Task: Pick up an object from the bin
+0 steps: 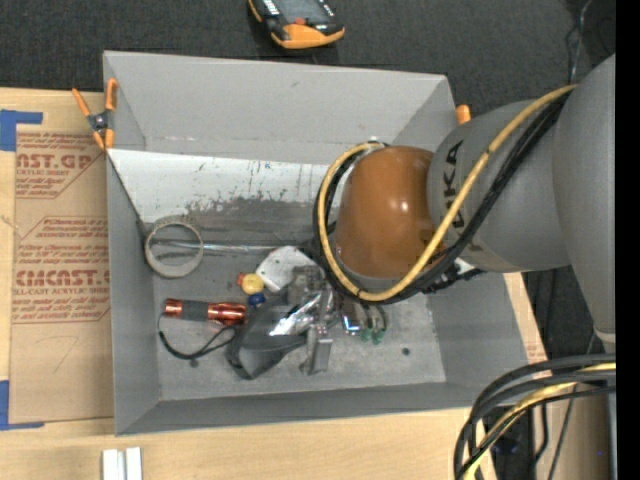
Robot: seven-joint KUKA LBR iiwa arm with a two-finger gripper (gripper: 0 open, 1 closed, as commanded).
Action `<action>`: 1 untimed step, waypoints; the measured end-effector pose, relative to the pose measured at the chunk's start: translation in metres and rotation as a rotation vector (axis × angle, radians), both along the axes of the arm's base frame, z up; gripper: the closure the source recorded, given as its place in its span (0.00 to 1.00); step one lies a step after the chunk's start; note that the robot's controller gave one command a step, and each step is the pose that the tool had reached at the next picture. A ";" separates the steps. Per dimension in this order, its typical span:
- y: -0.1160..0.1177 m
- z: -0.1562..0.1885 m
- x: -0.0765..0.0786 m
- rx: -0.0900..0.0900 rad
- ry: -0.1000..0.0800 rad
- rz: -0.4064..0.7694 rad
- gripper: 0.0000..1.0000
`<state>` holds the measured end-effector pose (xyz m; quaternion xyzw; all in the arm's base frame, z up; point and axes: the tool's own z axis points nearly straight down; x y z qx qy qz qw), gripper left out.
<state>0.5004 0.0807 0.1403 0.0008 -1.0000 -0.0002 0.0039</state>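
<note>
Gripper (pixel 316 330) low over the heap at the front middle of the bin (pixel 270 103), above a dark grey pouch (pixel 262 346) just below a white piece (pixel 283 265); how wide the claw stands, or whether it holds anything, cannot be told; judged the grasp stage; next calls for a firm closing and a straight lift; front wall near, bare floor to the right.

This looks like a robotics lab or test workshop rather than a home. A large grey industrial arm (pixel 560 198), with an orange cover (pixel 385 218) at its wrist and a yellow cable (pixel 328 193) looped round it, reaches in from the right over a grey metal bin (pixel 280 108). The bin stands on a pale wooden table (pixel 300 453). Beyond its far edge lies dark carpet (pixel 150 8), where an orange-and-black handheld device (pixel 296 16) rests. Black cables (pixel 530 408) coil at the near right.
</note>
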 end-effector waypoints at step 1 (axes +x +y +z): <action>-0.001 0.004 0.002 0.001 -0.008 -0.002 0.00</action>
